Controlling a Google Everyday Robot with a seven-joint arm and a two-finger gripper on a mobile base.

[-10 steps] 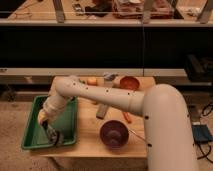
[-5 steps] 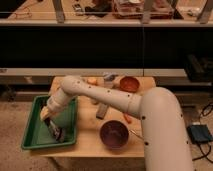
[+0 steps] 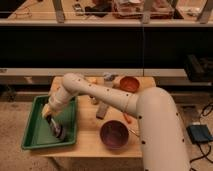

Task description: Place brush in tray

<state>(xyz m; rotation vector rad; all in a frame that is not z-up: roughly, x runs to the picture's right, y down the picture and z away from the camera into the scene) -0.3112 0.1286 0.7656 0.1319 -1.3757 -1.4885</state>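
The green tray lies on the left end of the wooden table. My gripper hangs over the tray's right front part. My white arm reaches across the table from the lower right.
A round purple bowl stands at the table's front right of the tray. A flat grey block lies mid-table, a red-brown bowl at the back right. Small items sit along the back edge. A dark shelf unit stands behind.
My gripper has moved a little over the tray's right front part.
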